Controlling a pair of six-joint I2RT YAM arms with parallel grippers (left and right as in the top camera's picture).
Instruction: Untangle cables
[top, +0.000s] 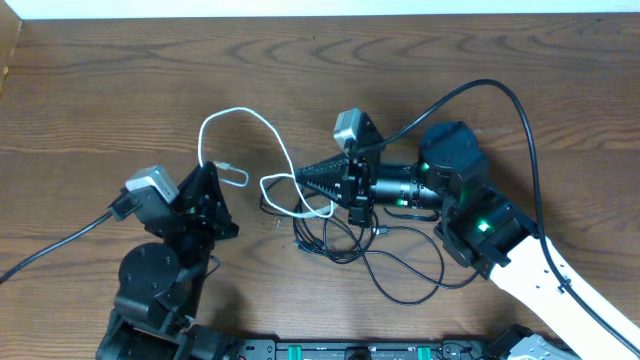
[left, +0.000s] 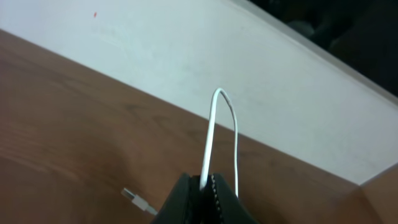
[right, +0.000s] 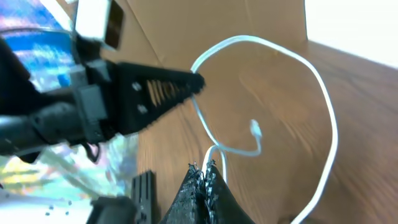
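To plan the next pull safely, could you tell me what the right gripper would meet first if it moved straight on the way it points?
The right gripper, shut on the white cable, would likely first push that cable's loop, then its silver plug, then the left gripper; heights are unclear.

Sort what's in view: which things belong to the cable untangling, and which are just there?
Job: white cable, pinched by left gripper and right gripper; thin black cables.
Not job: thick black arm wires; wooden table.
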